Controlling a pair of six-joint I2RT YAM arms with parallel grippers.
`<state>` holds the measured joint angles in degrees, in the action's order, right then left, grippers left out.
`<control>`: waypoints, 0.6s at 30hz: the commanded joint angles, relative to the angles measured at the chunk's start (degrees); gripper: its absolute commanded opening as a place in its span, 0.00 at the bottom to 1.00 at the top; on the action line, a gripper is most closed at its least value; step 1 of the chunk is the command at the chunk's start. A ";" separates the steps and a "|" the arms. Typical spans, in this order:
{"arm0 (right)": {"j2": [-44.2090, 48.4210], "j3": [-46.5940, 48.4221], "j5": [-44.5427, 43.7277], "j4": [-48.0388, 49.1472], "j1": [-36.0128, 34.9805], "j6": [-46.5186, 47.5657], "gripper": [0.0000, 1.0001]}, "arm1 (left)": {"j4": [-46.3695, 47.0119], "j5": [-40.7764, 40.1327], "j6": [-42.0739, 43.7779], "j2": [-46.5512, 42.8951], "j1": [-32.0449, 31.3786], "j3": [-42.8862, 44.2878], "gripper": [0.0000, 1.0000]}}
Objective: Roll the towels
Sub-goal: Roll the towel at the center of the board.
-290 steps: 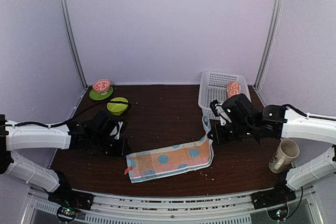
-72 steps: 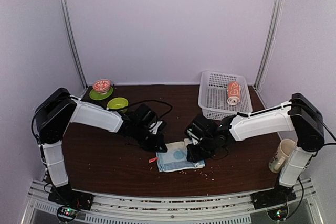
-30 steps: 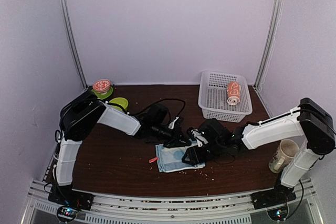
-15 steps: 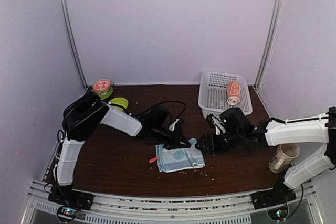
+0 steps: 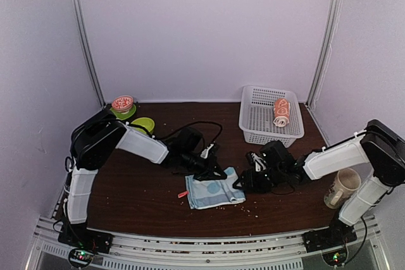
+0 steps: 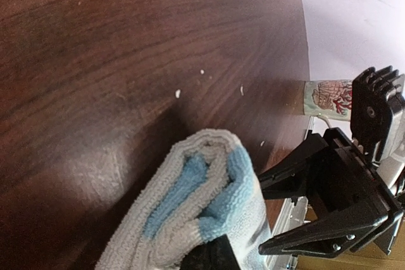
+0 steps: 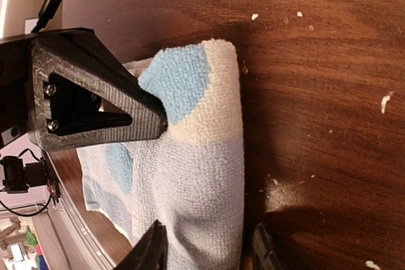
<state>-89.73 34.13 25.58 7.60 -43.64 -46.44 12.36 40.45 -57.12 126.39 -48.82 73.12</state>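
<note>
Blue towel point(image 5: 215, 192), prev. flat strip, now folded.

Overhead view; wrist close-ups sharing towel point(image 7: 190, 175)

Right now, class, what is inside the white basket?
Only a rolled orange towel shows inside the basket, toward its right side. The basket floor under the roll is hidden.

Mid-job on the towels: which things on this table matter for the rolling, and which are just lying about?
Job:
- light-blue dotted towel, partly rolled
- orange towel, already rolled, lying in the white basket

Lying about:
- red bowl on the green plate
- green bowl
- mug
</note>
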 commanded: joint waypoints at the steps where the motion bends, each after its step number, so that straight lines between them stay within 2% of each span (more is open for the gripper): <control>1: -3.26 0.26 2.81 1.51 -1.04 -0.87 0.41 | -4.69 -1.64 2.59 -1.92 -0.14 -0.92 0.00; 4: -5.44 1.73 3.49 0.84 -2.49 -0.52 0.29 | -5.84 -1.85 3.44 -2.40 -0.16 -0.79 0.00; 8: -6.19 2.93 2.92 -0.19 -3.21 0.09 0.09 | -7.14 -2.10 4.39 -3.63 -0.14 -0.91 0.00; 10: -4.43 4.15 0.61 -4.03 -3.15 2.39 0.00 | -7.80 -2.43 4.87 -4.78 -0.14 -1.45 0.00; 18: 0.88 16.31 -16.23 -37.50 -3.38 16.31 0.00 | -10.13 -5.69 7.93 -12.22 -0.14 -6.27 0.03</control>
<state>-91.20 44.47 20.73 -9.82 -46.70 -38.59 3.51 37.23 -52.05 118.34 -48.82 68.71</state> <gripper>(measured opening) 0.044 0.026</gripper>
